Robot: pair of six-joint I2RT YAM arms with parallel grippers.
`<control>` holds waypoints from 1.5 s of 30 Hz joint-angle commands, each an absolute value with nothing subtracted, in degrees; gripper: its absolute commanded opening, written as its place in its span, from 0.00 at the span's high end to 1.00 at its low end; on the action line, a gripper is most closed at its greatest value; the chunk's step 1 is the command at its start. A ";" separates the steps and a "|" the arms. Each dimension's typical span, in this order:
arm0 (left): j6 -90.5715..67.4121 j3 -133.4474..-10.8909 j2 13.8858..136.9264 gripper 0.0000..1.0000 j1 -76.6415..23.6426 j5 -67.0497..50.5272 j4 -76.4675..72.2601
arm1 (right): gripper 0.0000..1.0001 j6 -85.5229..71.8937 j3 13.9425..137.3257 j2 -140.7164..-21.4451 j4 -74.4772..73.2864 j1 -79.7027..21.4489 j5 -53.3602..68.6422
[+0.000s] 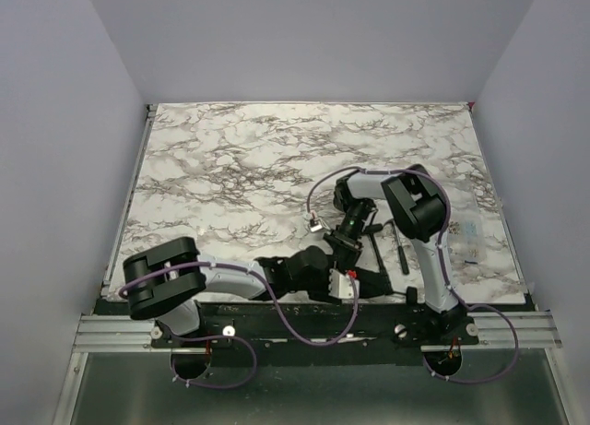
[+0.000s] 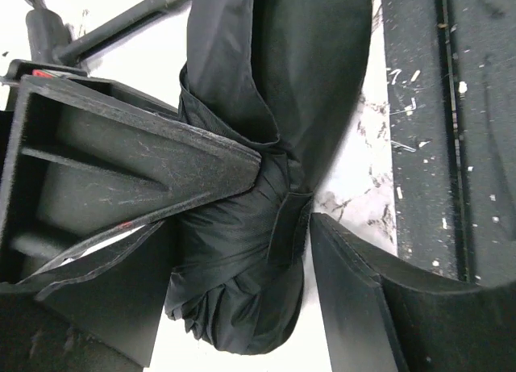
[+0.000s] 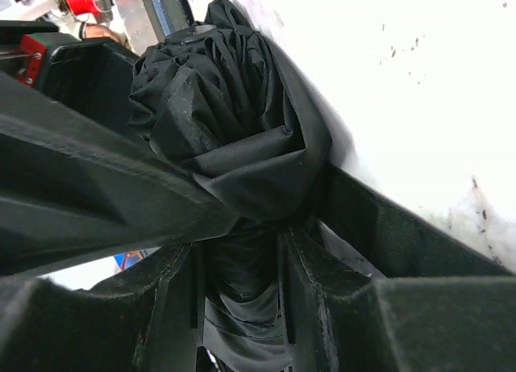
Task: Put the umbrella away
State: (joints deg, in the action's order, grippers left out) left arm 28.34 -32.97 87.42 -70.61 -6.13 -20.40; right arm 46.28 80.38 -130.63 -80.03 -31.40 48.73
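Marbled table (image 1: pixel 277 158), left pincer (image 2: pixel 286 190), right pincer (image 3: pixel 278 219) clasping umbrella (image 2: pixel 314 65)

Your umbrella (image 2: pixel 242 299) is collapsed into a short, fat bundle of crumpled black fabric, the folds loose and uneven rather than neatly rolled. Its strap (image 2: pixel 289 227) lies flat against the bundle's three o'clock side in the left wrist view. One end bunches into a swirl of pleats. It sits around six o'clock on the marbled table (image 1: pixel 277 167), close to the near edge.
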 commanded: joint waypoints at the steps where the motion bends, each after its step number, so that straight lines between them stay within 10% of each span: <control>1: 29.39 -35.63 91.77 0.41 -70.85 -2.99 -18.59 | 0.76 49.66 78.56 -134.30 -57.84 -31.82 25.91; 10: 16.84 -36.52 95.74 0.98 -70.22 -4.45 -13.88 | 0.48 49.65 86.06 -127.97 -59.20 -30.41 29.52; 24: -2.92 -36.27 99.85 1.00 -57.66 -13.93 -7.22 | 0.25 48.23 105.94 -112.48 -62.13 -18.29 32.76; 32: -9.97 -39.09 104.99 1.00 -49.21 -24.34 -2.93 | 0.01 58.89 82.57 -89.93 -44.79 -15.01 44.20; 45: -14.33 -41.30 111.13 1.00 -45.16 -30.72 -2.42 | 0.00 93.61 56.19 -81.68 -49.77 -17.60 55.02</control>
